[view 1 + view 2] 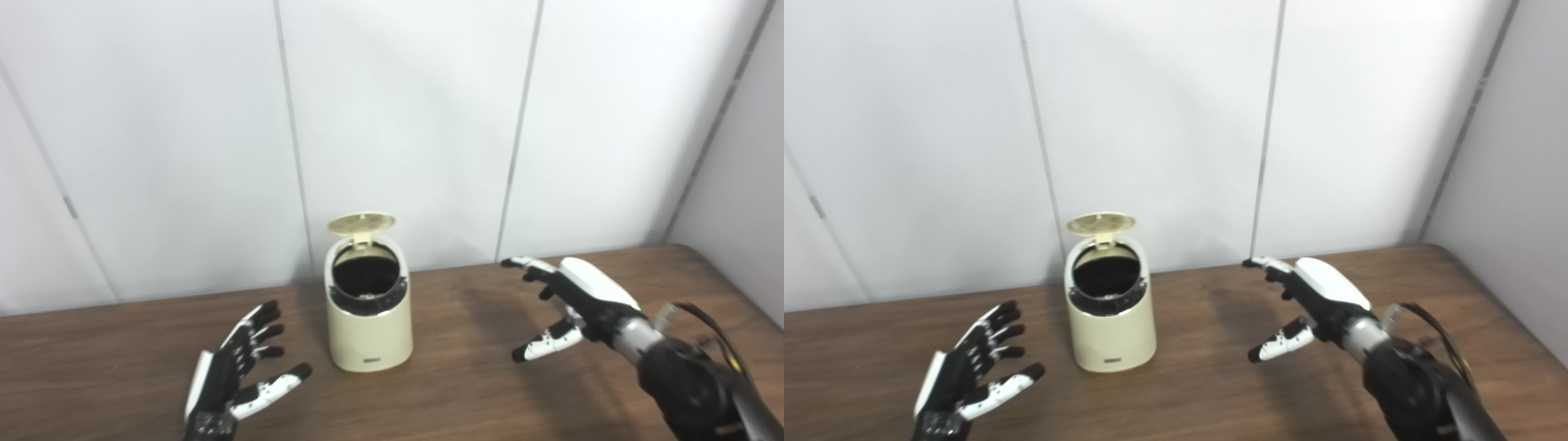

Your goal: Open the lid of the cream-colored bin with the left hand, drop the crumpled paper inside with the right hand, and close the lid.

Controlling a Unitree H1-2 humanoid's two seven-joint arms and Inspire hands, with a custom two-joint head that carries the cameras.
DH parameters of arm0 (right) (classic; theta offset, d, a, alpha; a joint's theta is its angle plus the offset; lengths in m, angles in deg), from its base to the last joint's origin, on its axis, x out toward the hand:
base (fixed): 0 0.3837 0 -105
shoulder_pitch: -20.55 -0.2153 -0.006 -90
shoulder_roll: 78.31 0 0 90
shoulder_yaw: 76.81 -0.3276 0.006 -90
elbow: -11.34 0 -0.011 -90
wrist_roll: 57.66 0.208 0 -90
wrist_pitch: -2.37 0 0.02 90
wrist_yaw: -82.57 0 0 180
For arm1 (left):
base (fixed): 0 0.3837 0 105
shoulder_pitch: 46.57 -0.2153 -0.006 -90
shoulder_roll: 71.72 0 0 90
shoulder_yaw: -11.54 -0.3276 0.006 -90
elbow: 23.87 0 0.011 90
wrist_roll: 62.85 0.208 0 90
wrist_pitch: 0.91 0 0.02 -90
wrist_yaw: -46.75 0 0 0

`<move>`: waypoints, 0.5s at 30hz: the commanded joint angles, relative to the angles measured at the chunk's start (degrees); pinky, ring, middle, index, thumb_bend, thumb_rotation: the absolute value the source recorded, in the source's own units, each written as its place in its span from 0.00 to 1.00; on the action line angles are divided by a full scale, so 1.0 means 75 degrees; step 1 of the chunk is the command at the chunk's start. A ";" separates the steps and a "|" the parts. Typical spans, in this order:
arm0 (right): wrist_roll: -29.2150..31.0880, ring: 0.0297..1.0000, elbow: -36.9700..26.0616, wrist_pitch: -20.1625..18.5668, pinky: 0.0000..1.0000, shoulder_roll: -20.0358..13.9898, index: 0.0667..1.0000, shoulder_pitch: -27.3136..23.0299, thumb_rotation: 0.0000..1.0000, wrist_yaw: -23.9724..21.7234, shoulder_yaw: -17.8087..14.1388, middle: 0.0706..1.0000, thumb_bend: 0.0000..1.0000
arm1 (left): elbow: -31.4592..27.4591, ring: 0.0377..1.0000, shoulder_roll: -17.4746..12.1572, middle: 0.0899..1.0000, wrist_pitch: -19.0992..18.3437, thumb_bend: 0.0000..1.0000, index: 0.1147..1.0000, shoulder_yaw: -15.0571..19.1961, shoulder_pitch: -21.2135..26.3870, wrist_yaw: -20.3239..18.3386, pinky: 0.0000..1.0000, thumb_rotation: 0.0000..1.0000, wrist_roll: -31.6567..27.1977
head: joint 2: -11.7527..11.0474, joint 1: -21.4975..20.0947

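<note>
The cream-colored bin [368, 318] stands upright on the wooden table [459, 392], close to the white wall panels [398, 122] behind it, and I use it as my landmark. Its lid [361, 223] is raised and stands up at the back edge of the opening, so I look straight into the mouth. The inside is very dark, and I cannot tell if something lies in there. On the front of the bin, near the bottom, there is a small dark label [372, 361], but it is too small to read. My left hand [242, 373] is to the left of the bin and a little nearer to me, apart from it and touching nothing; the palm faces toward the bin, the fingers are spread and it holds nothing. The wrist is cut off by the bottom edge of the picture. My right hand [566, 303] is to the right of the bin, well apart from it, above the table with the fingers pointing toward the bin. Its fingers and thumb are also apart and nothing is between them. The crumpled paper I cannot see anywhere on the table or in my hands. Some cables [716, 334] at my right wrist are blurred.
</note>
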 commanded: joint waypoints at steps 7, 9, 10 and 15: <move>-0.1275 0.88 -0.0215 -0.0533 0.69 -0.0727 0.86 -0.0889 0.17 -0.0822 0.0296 0.93 0.90 | -0.0226 0.80 -0.0264 0.86 0.0038 0.76 0.89 0.0106 0.0273 -0.0009 0.68 0.13 -0.0025 | -0.0006 -0.0345; -0.1928 0.89 -0.0186 -0.0649 0.70 -0.0774 0.87 -0.1117 0.19 -0.1484 0.0437 0.94 0.91 | -0.0256 0.80 -0.0291 0.86 0.0014 0.76 0.89 0.0109 0.0261 -0.0043 0.68 0.12 -0.0057 | -0.0002 -0.0450; -0.2152 0.90 -0.0164 -0.0663 0.72 -0.0798 0.87 -0.1230 0.19 -0.1811 0.0480 0.95 0.90 | -0.0271 0.81 -0.0299 0.86 0.0007 0.76 0.89 0.0114 0.0255 -0.0057 0.68 0.13 -0.0078 | 0.0003 -0.0508; -0.2650 0.94 0.0029 -0.0660 0.78 -0.0781 0.86 -0.1572 0.21 -0.2762 0.0472 0.96 0.94 | -0.0316 0.81 -0.0335 0.86 0.0013 0.73 0.90 0.0154 0.0246 -0.0143 0.70 0.10 -0.0168 | 0.0015 -0.0756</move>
